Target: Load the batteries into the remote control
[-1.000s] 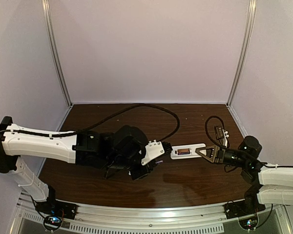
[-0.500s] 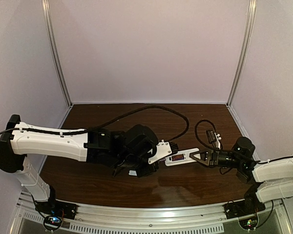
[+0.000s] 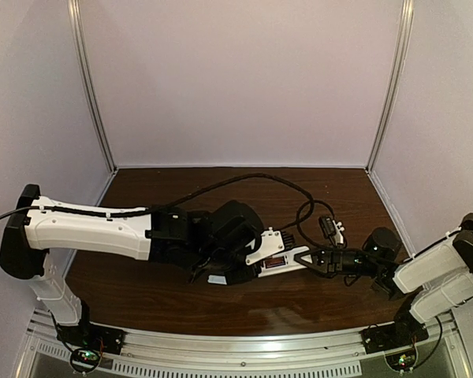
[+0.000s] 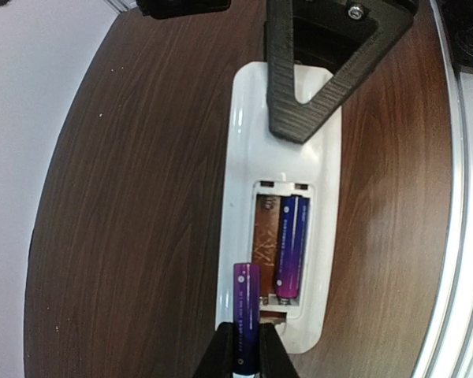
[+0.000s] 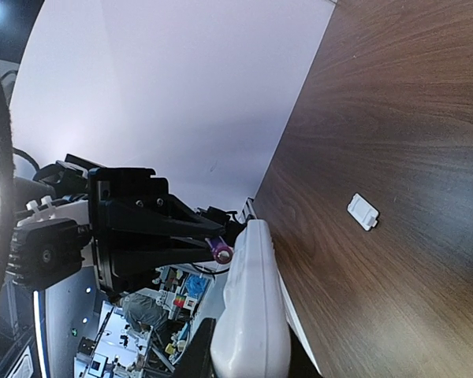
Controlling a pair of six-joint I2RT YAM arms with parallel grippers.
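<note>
The white remote control [image 4: 244, 142] lies back-up with its battery compartment open. One purple-blue battery [image 4: 290, 240] sits in the right slot; the left slot [image 4: 266, 228] shows bare brown. My left gripper [image 4: 247, 337] is shut on the second battery [image 4: 247, 303], which hangs over the remote's left rim beside that bare slot. My right gripper [image 5: 248, 356] is shut on the remote's [image 5: 252, 315] far end, and its black finger [image 4: 315, 71] crosses the remote's top. From above, both grippers [image 3: 258, 250] [image 3: 312, 258] meet at the remote [image 3: 288, 261].
A small white cover piece [image 5: 363, 211] lies on the brown table [image 5: 410, 118], apart from the remote. Black cables [image 3: 307, 206] loop over the table behind the grippers. The metal rail [image 3: 244, 345] runs along the near edge.
The right arm has carried the remote leftward and nearer. The left arm has reached further right with its battery, so the two grippers now meet.
</note>
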